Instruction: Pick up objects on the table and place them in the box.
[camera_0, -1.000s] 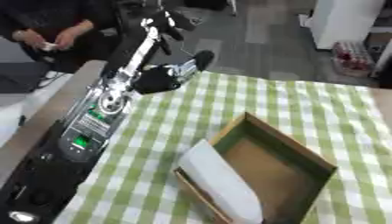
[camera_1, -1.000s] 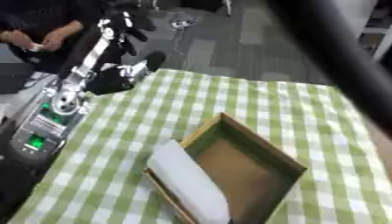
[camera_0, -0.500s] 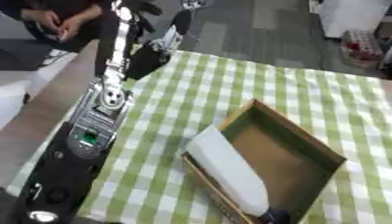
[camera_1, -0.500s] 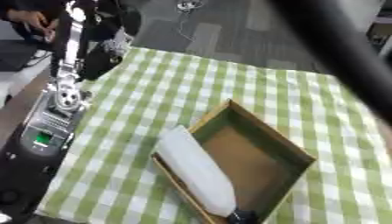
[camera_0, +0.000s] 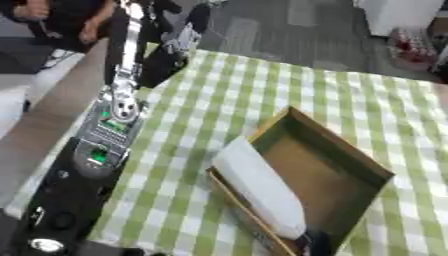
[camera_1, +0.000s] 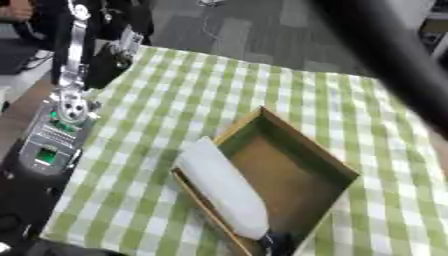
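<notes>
Even, fairly bright indoor light, no hard shadows or glare on the checked cloth (camera_0: 219, 105). Both views soft with motion blur, worst at the top edge. A dark out-of-focus bar (camera_1: 394, 65) crosses the right eye view's upper right.

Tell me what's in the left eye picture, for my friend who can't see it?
An open brown box sits on a green-and-white checked tablecloth, with a white bottle lying along its left wall. The robot's left arm stretches up the picture's left side to the table's far corner.
</notes>
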